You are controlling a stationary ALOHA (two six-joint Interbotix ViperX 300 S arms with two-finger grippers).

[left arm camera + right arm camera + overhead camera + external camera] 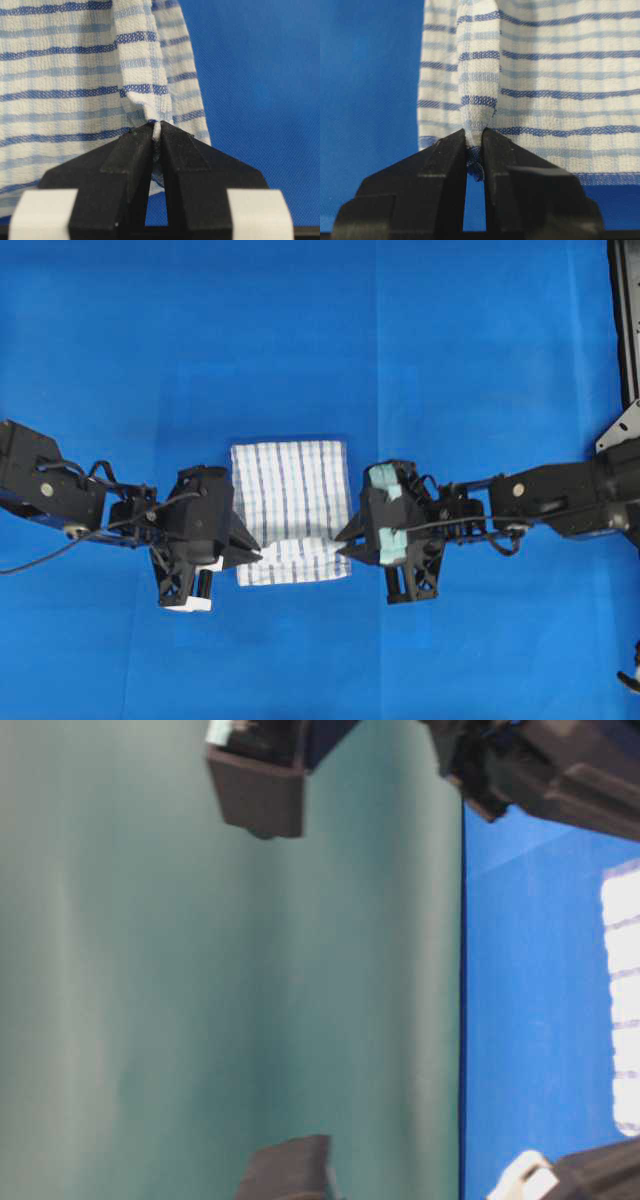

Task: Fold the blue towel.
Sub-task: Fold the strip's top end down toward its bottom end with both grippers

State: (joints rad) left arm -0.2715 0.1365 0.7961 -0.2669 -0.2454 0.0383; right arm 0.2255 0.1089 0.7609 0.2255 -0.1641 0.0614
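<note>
Blue towel (291, 510) pinched at both sides by the two grippers, near the middle of the worktop (300, 340).

The blue towel, white with dark-blue and pale stripes, lies on the blue worktop covering just toward 6 o'clock from the centre of the overhead view, its 6 o'clock strip rumpled and folded over the rest. The left gripper (252, 552) meets the towel's edge at 9 o'clock; in the left wrist view its black jaws are closed on a small raised pleat of cloth (156, 131). The right gripper (345, 537) meets the edge at 3 o'clock, and the right wrist view shows its jaws closed on a gathered fold (475, 145). Both arms stretch outward, toward 9 and 3 o'clock.
</note>
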